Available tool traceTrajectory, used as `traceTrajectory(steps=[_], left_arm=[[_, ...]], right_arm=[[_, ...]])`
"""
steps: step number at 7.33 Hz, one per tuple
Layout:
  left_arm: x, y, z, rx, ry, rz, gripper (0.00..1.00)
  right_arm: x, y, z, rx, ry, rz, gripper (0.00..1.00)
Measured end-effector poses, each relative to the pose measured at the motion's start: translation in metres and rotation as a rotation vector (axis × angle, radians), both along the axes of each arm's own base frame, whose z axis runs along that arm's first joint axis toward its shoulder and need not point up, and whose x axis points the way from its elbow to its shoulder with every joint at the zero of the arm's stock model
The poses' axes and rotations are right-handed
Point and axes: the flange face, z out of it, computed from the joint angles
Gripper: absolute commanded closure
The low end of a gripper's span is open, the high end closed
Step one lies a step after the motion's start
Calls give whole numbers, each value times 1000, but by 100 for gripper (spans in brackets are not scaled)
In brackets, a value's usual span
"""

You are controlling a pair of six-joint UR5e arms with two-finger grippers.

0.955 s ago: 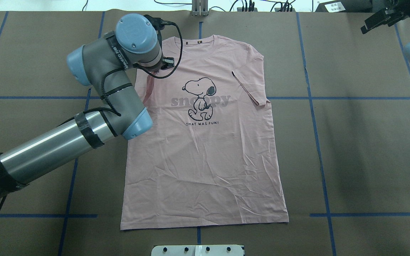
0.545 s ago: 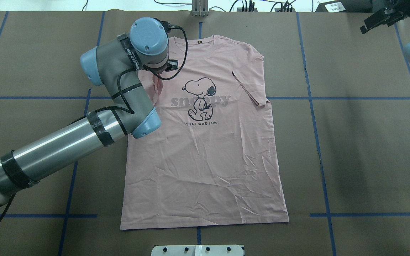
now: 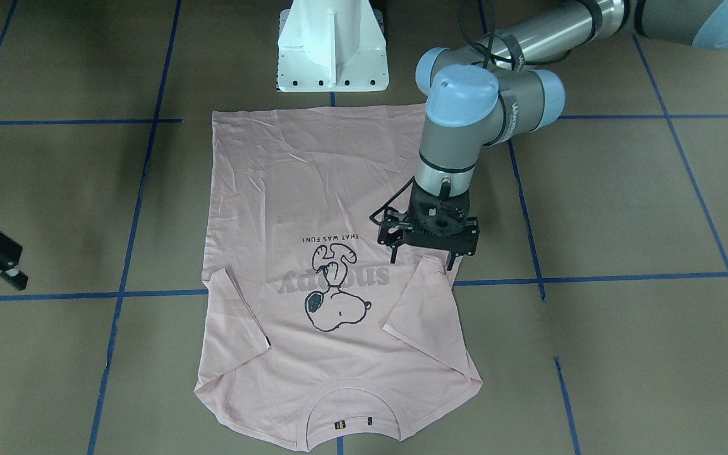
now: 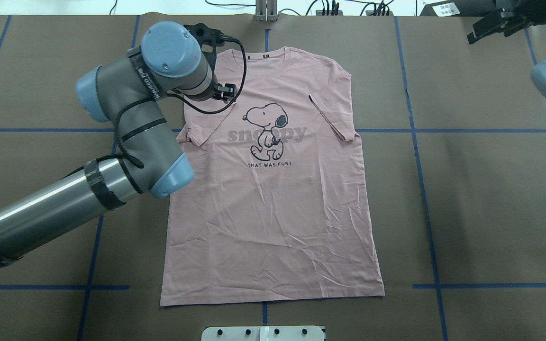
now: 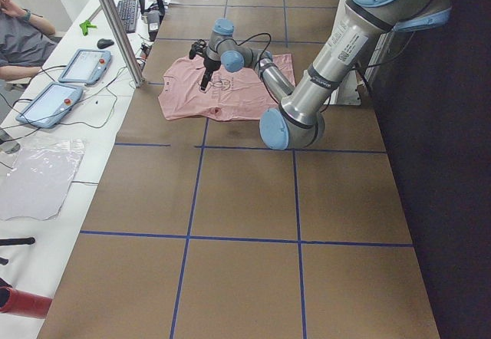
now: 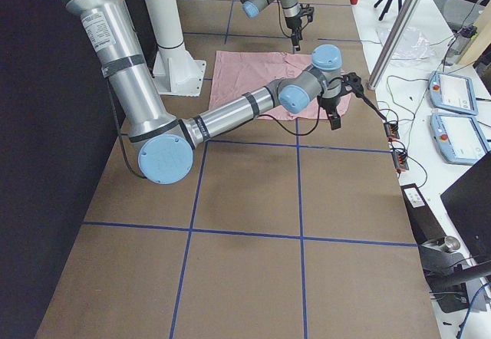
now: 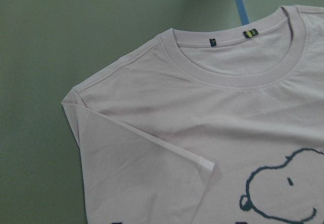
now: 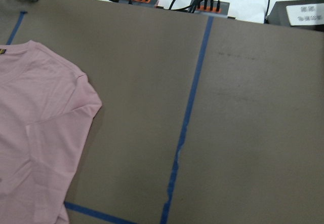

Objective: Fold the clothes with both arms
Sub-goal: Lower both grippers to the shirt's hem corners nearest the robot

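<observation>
pink T-shirt (image 4: 273, 203) looks thin and floppy, I'd pinch the hem corners; left gripper (image 3: 422, 259) hangs wide open, holding nothing

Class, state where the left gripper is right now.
Front-facing view, right side: the left gripper is over the folded-in sleeve of the T-shirt, beside the dog print.

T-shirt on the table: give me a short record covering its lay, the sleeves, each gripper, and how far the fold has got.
lay: T-shirt flat on the table, print up, collar away from the robot
sleeves: left sleeve and right sleeve both folded in over the chest
left gripper: open, over the left sleeve's end, holding nothing
right gripper: off the shirt, past its far right corner; open
fold: body not yet folded
</observation>
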Motion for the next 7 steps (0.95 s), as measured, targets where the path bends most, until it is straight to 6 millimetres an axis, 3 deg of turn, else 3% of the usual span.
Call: traceTrajectory(steps=[2, 5, 7], left_arm=[[-22, 50, -2, 25, 57, 32, 0], [-22, 145, 0, -66, 165, 64, 0], [-16, 219, 21, -192, 205, 56, 18]], right_arm=[[-68, 88, -30, -54, -39, 44, 0], [-155, 242, -45, -112, -53, 76, 0], [-196, 320, -38, -141, -40, 84, 0]])
